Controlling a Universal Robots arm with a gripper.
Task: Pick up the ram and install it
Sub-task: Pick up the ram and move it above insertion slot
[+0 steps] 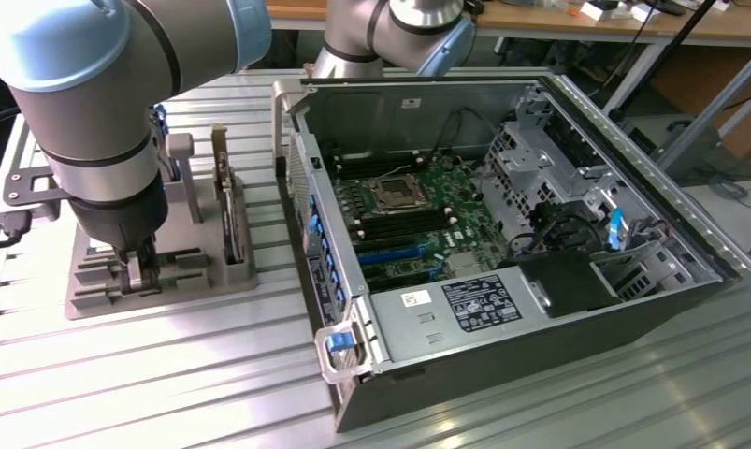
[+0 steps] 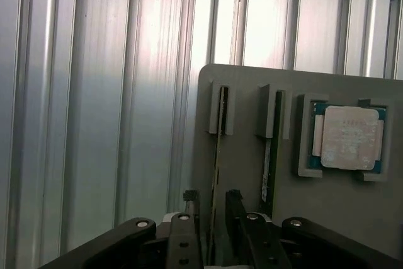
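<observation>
Gripper (image 2: 212, 196), black, two-fingered: jaws parted, gripping nothing, poised low over a grey moulded plastic fixture block (image 2: 245, 92). Ram (image 2: 218, 149), a long thin circuit-board stick seen edge-on: upright in its fixture slot, running between the fingers (image 2: 191, 218), with a sliver of gap on each side. Second dark upright board with a green edge (image 2: 269, 155): next slot, just beside the hand. Square silver processor chip (image 2: 349, 137): flat in a recess, beyond that board. Ribbed aluminium table (image 2: 94, 92): beneath everything.
</observation>
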